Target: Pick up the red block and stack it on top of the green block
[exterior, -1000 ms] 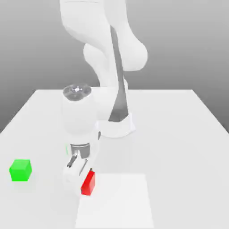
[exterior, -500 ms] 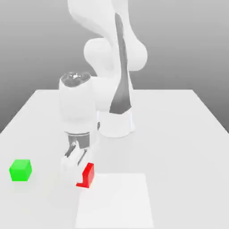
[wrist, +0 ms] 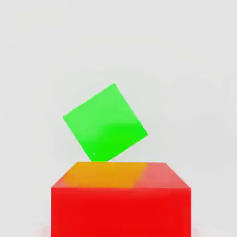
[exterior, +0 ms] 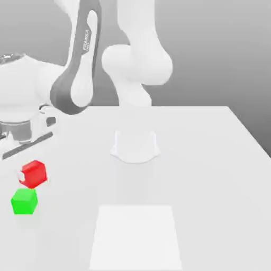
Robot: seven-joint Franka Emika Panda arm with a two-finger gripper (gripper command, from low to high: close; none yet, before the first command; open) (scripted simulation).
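Grey haze backs a plain white surface [exterior: 201,159], and we see 1 paler square patch [exterior: 136,235] marked on it near the front edge. Our claw [exterior: 24,161] sits at the exterior view's left, clamped together on the red block [exterior: 34,173], which hangs clear of the surface. The green block [exterior: 24,201] rests on the surface just below and slightly to the exterior view's left of the red one; the 2 cubes look close, but we judge there is a gap between them yet.

From the hand view, the red block [wrist: 121,199] fills the near field and the green block [wrist: 105,122] lies beyond it, turned at an angle to the red cube's edges. That is where we see the trouble. If we lower now, the red cube would land off-centre and rotated against the green top, so it could overhang on 1 side and tip off once released. A descent that is too quick could also nudge the green block sideways, since it sits loose on the surface. We judge that the red cube needs to be centred over the green one, and ideally squared to it, before we let go.
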